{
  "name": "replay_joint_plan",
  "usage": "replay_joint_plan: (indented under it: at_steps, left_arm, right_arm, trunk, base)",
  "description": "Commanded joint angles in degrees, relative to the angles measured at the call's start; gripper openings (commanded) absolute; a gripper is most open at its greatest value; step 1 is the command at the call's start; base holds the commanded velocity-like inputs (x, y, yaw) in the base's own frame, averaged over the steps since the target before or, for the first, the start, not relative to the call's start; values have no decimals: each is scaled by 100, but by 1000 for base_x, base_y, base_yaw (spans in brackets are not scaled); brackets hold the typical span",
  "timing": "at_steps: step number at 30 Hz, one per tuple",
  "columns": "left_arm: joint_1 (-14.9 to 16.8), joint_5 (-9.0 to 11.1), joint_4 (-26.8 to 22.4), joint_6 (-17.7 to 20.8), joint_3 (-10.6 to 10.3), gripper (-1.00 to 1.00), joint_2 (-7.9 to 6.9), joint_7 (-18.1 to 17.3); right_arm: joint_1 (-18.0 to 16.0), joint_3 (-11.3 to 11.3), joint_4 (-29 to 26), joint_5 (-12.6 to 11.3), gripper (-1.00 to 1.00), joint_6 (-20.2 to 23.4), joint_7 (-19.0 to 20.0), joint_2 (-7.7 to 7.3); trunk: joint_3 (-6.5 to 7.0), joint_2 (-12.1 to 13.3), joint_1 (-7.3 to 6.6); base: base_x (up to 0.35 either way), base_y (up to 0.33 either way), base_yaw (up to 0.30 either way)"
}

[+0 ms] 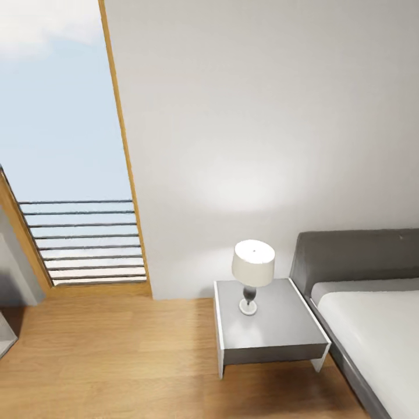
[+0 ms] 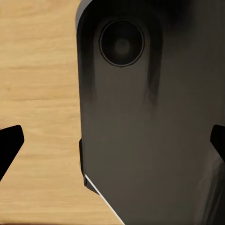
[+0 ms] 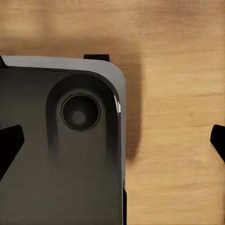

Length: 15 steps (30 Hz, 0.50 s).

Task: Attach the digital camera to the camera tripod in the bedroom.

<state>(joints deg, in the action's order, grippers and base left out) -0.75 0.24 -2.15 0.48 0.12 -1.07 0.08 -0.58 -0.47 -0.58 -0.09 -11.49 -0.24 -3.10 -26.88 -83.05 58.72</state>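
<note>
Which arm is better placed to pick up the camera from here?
Neither yet. Both tools, left and right, hang open and empty over the wood floor beside the robot's dark base. Ahead stand a nightstand, lamp and bed.

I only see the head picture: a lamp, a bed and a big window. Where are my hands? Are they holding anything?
Observer: In the left wrist view, the left gripper is open, with its fingertips wide apart and nothing held.
Kid: And the other hand?
Observer: The right gripper is open too, and it holds nothing.
Kid: What's under them?
Observer: Both look down at the wood floor and a dark grey robot part with a round recess.
</note>
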Motion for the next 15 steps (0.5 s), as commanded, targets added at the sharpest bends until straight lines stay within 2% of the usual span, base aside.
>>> replay_joint_plan:
  at_steps: [1,15]
  left_arm:
    - [-4,2,-13,5,0,100,-2,1]
    - [-4,2,-13,5,-3,100,2,1]
  right_arm:
    - [-3,-4,5,0,100,-20,-2,-1]
    - [-6,-6,5,0,100,-20,-2,-1]
  trunk:
    - [-5,-3,1]
    - [-5,-3,1]
  base:
    - [69,0,295]
    - [125,0,295]
